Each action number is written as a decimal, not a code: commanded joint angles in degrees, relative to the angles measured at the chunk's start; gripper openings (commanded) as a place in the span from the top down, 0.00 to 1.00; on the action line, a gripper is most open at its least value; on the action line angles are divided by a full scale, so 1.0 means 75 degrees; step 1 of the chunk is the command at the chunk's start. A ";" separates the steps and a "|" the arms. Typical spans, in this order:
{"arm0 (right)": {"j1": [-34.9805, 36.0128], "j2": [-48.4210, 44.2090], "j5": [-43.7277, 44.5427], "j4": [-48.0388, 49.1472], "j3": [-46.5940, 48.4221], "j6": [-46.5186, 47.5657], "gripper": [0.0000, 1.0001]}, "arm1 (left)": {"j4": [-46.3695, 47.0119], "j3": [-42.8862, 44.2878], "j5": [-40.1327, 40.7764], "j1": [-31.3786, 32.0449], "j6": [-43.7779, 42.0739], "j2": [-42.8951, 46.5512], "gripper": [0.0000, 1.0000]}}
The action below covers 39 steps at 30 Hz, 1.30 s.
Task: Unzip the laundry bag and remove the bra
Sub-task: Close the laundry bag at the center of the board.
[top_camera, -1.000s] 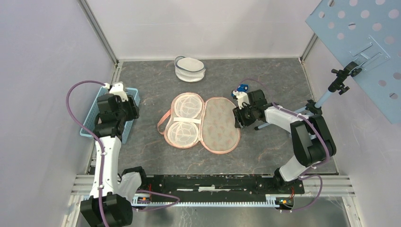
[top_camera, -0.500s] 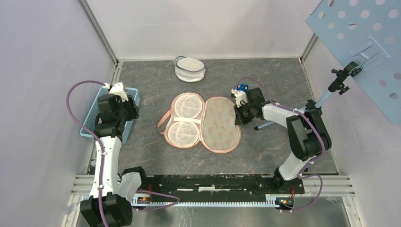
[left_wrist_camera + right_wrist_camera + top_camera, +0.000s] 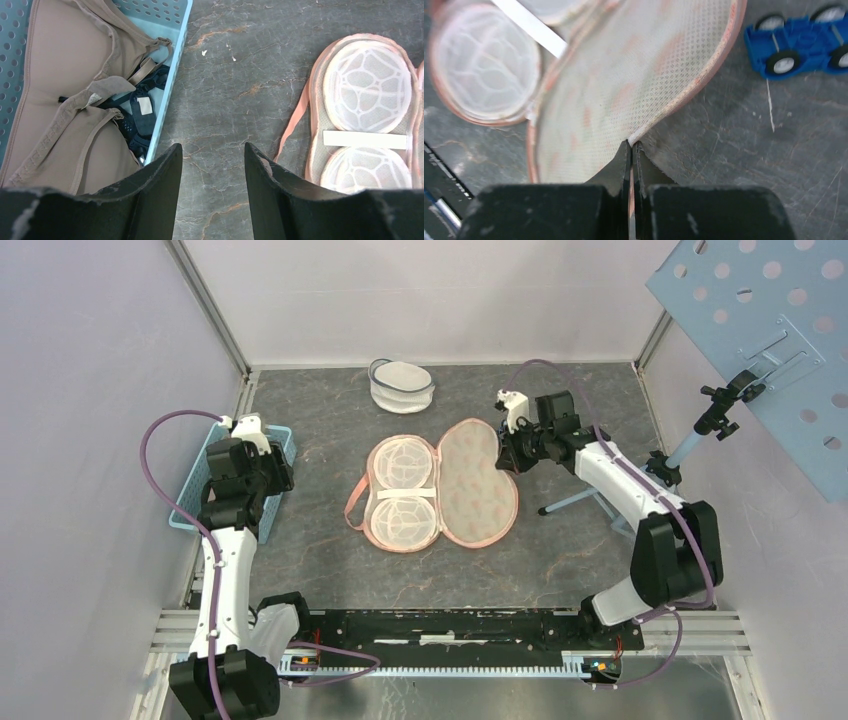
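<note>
Your right claw (image 3: 631,145) grips the edge of the laundry bag (image 3: 634,75).
Its jaws are closed tight on that edge, with the bag lying open ahead; your left claw (image 3: 212,155) hangs half open, empty.

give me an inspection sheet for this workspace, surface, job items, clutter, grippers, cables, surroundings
surface: dark marbled table, finely scratched
job's things: pink laundry bag lying opened, right edge lifted, white mesh cups in its left half; tan bra in the blue basket over a dark garment
clutter: blue toy car beside the bag; round white mesh pouch at the far edge
grippers: left gripper open, empty, above bare table; right gripper shut on the bag's rim at its waist
cables: purple cable looping off each arm, clear of the bag
surroundings: white walls; perforated blue panel on a stand, right side
</note>
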<state>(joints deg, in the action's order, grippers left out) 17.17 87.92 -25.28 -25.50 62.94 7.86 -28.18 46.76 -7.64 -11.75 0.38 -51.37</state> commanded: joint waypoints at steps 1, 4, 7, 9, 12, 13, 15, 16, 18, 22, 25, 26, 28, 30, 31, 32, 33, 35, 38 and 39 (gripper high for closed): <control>-0.0022 -0.0464 -0.1228 -0.0183 0.0620 -0.0041 1.00 | 0.0285 -0.0024 -0.0081 0.0023 0.0180 0.0001 0.45; 0.0021 -0.0479 -0.2093 0.0396 0.0672 -0.0722 1.00 | 0.0280 -0.0002 -0.0153 0.0022 0.0207 -0.0018 0.45; 0.0186 -0.0344 -0.2530 0.1019 0.0658 -0.1470 1.00 | 0.0267 0.0017 -0.0148 0.0019 0.0190 -0.0033 0.45; 0.0359 -0.0171 -0.2645 0.1235 0.0713 -0.1702 1.00 | 0.0232 0.0016 -0.0139 0.0019 0.0162 -0.0039 0.45; 0.0688 0.0118 -0.2666 0.1343 0.0890 -0.1853 1.00 | 0.0197 -0.0030 -0.0132 0.0017 0.0121 -0.0011 0.45; 0.0799 0.0218 -0.2656 0.1365 0.0972 -0.1862 1.00 | 0.0198 -0.0047 -0.0124 0.0025 0.0114 0.0005 0.45; 0.1044 0.0382 -0.2602 0.1449 0.1103 -0.1932 1.00 | 0.0196 -0.0102 -0.0139 0.0020 0.0115 -0.0004 0.45; 0.1178 0.0458 -0.2567 0.1513 0.1173 -0.1969 1.00 | 0.0201 -0.0106 -0.0147 0.0017 0.0120 -0.0009 0.45; 0.1433 0.0656 -0.2491 0.1568 0.1345 -0.2003 1.00 | 0.0196 -0.0106 -0.0152 0.0009 0.0134 -0.0039 0.45; 0.1879 0.1254 -0.2542 0.1814 0.1831 -0.2264 1.00 | 0.0197 -0.0083 -0.0163 0.0020 0.0086 -0.0093 0.45; 0.2183 0.1764 -0.2621 0.2050 0.2218 -0.2498 1.00 | 0.0195 -0.0116 -0.0167 0.0024 0.0059 -0.0086 0.45; 0.2267 0.1956 -0.2629 0.2148 0.2319 -0.2590 1.00 | 0.0182 -0.0124 -0.0182 0.0012 0.0042 -0.0064 0.45; 0.2433 0.2264 -0.2650 0.2504 0.2455 -0.2829 1.00 | 0.0143 -0.0158 -0.0165 0.0022 0.0008 -0.0026 0.45; 0.2566 0.2608 -0.2675 0.2829 0.2599 -0.3052 1.00 | 0.0108 -0.0195 -0.0143 0.0026 -0.0027 0.0026 0.45; 0.2622 0.2740 -0.2688 0.2972 0.2661 -0.3163 1.00 | 0.0093 -0.0220 -0.0125 0.0019 -0.0039 0.0060 0.45; 0.2674 0.2881 -0.2679 0.3144 0.2683 -0.3240 1.00 | 0.0069 -0.0237 -0.0124 0.0028 -0.0042 0.0084 0.45; 0.2711 0.2979 -0.2659 0.3326 0.2656 -0.3376 1.00 | 0.0045 -0.0256 -0.0122 0.0020 -0.0039 0.0102 0.45; 0.2778 0.3170 -0.2630 0.3901 0.2540 -0.3685 1.00 | 0.0020 -0.0291 -0.0117 0.0015 -0.0039 0.0152 0.45; 0.2919 0.3534 -0.2641 0.4380 0.2561 -0.3960 1.00 | -0.0010 -0.0328 -0.0145 0.0020 -0.0258 0.0193 0.45; 0.2976 0.3667 -0.2641 0.4511 0.2585 -0.4032 1.00 | -0.0015 -0.0338 -0.0147 0.0019 -0.0256 0.0202 0.45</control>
<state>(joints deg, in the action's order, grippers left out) 38.33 112.95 -44.14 -0.58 80.51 -18.20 -28.58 44.56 -7.90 -11.75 0.36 -51.24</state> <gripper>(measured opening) 0.010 0.549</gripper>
